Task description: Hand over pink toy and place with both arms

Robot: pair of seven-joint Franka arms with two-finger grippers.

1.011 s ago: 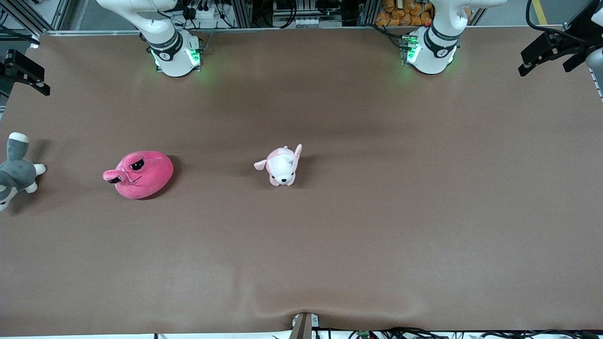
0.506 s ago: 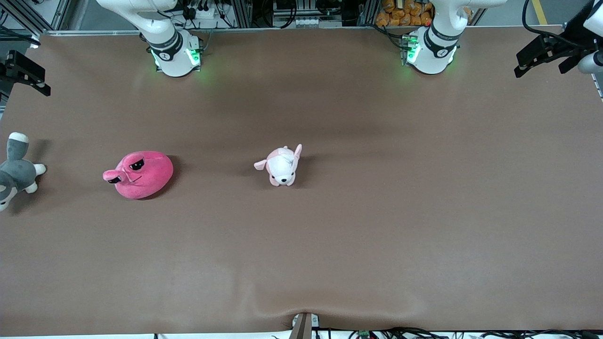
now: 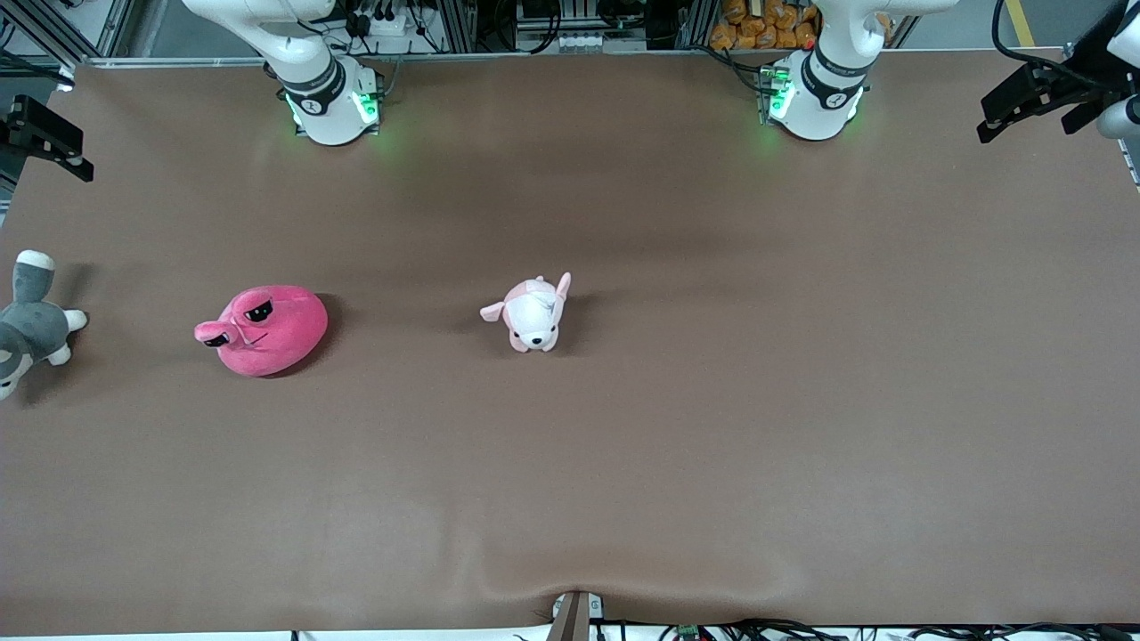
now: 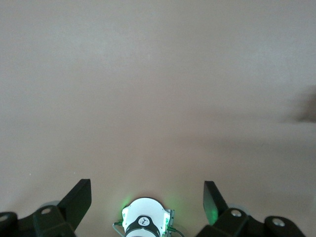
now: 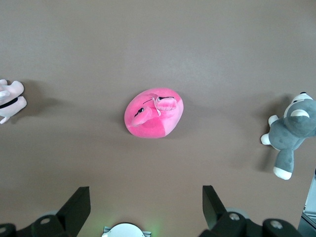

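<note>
Both claws open, empty, high over bench (image 3: 712,445) | right claw (image 5: 143,205) above pink toy (image 3: 264,328), left claw (image 4: 148,197) waiting | you risk grabbing the puppy (image 3: 533,314) beside it

My front camera sits high, facing the arm bases across the whole table (image 3: 677,427). Both wrist cameras look straight down from well above it. My right wrist view shares the pink toy (image 5: 154,112) with the front one; my left wrist view catches only bare tabletop and its arm's base (image 4: 144,223).
</note>
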